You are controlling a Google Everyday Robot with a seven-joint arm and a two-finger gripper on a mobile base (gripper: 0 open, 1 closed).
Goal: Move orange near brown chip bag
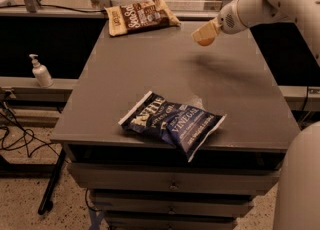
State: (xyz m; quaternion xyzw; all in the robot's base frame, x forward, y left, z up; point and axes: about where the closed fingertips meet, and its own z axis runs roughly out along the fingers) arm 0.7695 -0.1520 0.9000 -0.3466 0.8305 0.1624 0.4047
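The brown chip bag (pixel 141 16) lies flat at the table's far left edge, white lettering up. My gripper (pixel 205 34) hangs above the far right part of the table, to the right of that bag, and is shut on the orange (pixel 205 40). Only the orange's lower part shows below the cream fingers (pixel 206 30). The orange is lifted off the table, and its shadow falls on the surface below and to the right. The white arm reaches in from the upper right.
A dark blue chip bag (pixel 172 122) lies near the front edge of the grey table (pixel 125 84). A white pump bottle (pixel 41 72) stands on a ledge to the left. Drawers sit under the table. Cables lie on the floor at left.
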